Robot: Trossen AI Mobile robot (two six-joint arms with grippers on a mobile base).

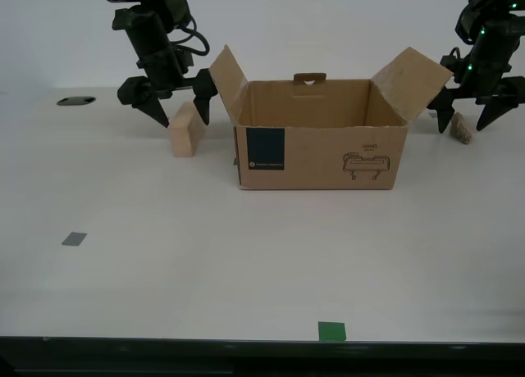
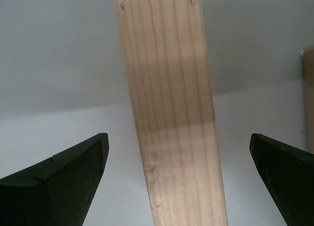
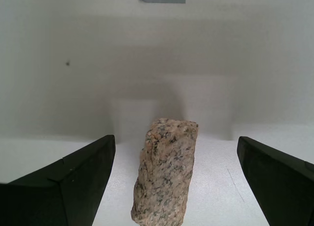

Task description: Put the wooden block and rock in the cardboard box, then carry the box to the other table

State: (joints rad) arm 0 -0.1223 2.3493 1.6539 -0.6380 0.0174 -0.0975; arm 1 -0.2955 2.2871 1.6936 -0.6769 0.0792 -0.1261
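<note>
Between the spread jaws of my second gripper [image 2: 179,179] lies the wooden block [image 2: 171,113], light, stiff, best pinched across its long grained faces, while my first gripper [image 3: 176,179], equally wide, straddles the rough, heavier rock [image 3: 166,172].

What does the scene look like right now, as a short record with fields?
box: open, empty as far as seen, mid-table
block: on table, at the exterior view's left of box
rock: on table, at the exterior view's right of box
first hand: open, straddling rock, not gripping
second hand: open, straddling block, not gripping
</note>
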